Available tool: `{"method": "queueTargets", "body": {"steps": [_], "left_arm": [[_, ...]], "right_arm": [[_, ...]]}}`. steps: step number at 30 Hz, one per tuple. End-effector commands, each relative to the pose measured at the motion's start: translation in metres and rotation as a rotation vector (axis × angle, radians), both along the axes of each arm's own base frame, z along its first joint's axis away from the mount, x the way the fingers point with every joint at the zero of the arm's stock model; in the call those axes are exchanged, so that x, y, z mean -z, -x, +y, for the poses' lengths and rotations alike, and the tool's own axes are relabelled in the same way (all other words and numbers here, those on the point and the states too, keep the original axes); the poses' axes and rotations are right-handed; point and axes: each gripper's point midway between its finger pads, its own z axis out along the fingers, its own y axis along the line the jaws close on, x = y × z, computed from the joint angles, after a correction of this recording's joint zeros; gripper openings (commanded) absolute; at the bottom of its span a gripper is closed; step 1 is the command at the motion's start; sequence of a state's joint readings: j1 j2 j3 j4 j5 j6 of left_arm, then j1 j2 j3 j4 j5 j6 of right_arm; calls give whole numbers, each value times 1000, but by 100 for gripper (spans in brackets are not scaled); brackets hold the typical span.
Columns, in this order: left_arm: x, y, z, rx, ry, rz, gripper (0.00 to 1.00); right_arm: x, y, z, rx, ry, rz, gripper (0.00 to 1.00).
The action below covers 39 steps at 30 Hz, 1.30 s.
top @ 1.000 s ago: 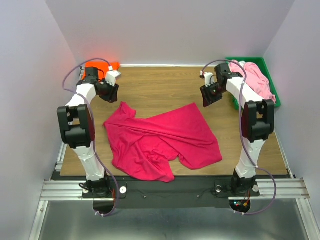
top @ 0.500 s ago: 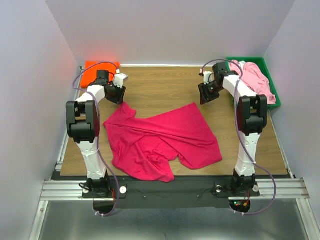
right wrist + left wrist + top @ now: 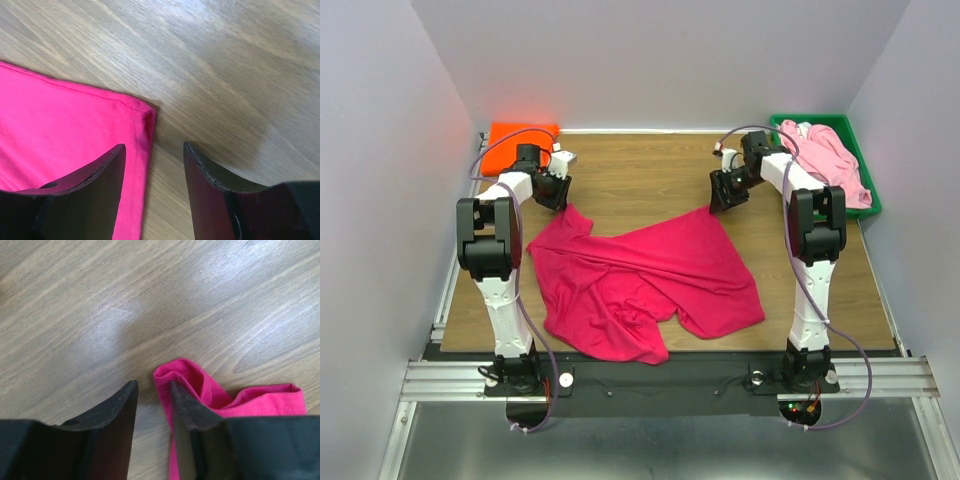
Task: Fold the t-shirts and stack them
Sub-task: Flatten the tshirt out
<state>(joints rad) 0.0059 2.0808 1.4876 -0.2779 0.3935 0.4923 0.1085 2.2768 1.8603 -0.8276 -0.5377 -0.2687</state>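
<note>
From above, the crimson shirt [image 3: 640,275] sprawls mid-tabletop [image 3: 640,170], a far corner by each arm. Left wrist: left jaws parted over bare wood, bunched corner [image 3: 192,382] off toward their right finger [image 3: 195,412]. Right wrist: right jaws parted, straddling the hemmed corner [image 3: 142,112]

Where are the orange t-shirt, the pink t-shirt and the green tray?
orange t-shirt [image 3: 515,137]: top external view, middle of the cloth.
pink t-shirt [image 3: 832,160]: top external view, middle of the heap.
green tray [image 3: 825,118]: top external view, far rim.
</note>
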Motion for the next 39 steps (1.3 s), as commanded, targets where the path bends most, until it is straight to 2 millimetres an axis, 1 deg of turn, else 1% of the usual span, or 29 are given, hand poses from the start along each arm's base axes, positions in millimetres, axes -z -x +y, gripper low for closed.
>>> {"method": "queueTargets", "body": {"steps": [1,4,5,6,7,8,9,10,11,12,13,14,16,18,19,20,22,24,28,31,32,34,36,37,38,39], "left_arm": [[0,-2,-22,37,27,4,31],[-1,-1,-24,41,29,3,17],[-8,-3,-24,38,31,-13,8],[-12,-4,-23,36,31,-20,5],[-24,-5,-21,35,33,-42,0],[-32,-5,-18,31,31,-56,0],[-41,-7,-14,26,29,-72,0],[-49,-8,-11,23,25,-87,0],[-62,-8,6,-10,14,-109,0],[-70,-9,13,-17,-2,-130,0],[-84,-10,29,-47,-25,-158,0],[-90,-10,36,-58,-40,-171,0],[-104,-9,53,-83,-87,-206,0],[-110,-6,67,-106,-119,-220,0],[-107,-4,72,-115,-135,-214,0],[-109,-3,74,-106,-150,-224,0],[-104,0,76,-106,-160,-218,0],[-96,0,76,-106,-157,-204,0],[-81,-8,71,-105,-119,-188,0],[-80,-16,62,-92,-70,-192,0],[-78,-17,60,-88,-55,-185,0],[-81,-22,55,-89,-21,-190,0],[-80,-24,53,-90,-8,-185,0],[-78,-27,54,-93,-5,-181,0],[-78,-28,53,-92,-2,-178,0],[-77,-28,54,-94,-1,-174,0]], "right_arm": [[-5,-8,10,-16,-66,-23,56],[-4,-9,11,-14,-68,-22,53],[-2,-9,10,-12,-63,-20,51],[-1,-10,8,-10,-52,-23,45],[2,-9,8,-11,-46,-18,40],[3,-8,6,-13,-43,-19,35],[4,-7,6,-15,-35,-20,25],[4,-7,5,-17,-31,-22,20],[6,-5,3,-16,-24,-21,15],[4,-6,3,-16,-21,-29,10],[3,-6,2,-12,-13,-33,1],[2,-8,0,-8,-8,-39,0],[-2,-9,-2,-4,5,-56,1],[-5,-10,-5,2,16,-65,1],[-8,-11,-5,0,22,-76,1],[-12,-12,-6,0,24,-89,1],[-13,-13,-8,2,32,-94,1],[-14,-14,-9,1,37,-101,1],[-15,-18,-8,3,34,-111,1],[-14,-22,-7,12,28,-109,1],[-18,-25,-6,12,25,-120,1],[-21,-28,-5,20,15,-125,1],[-22,-31,-4,26,15,-129,1],[-20,-35,-5,41,16,-125,2],[-21,-38,-5,50,22,-127,8],[-21,-39,-5,56,26,-128,19]]}}
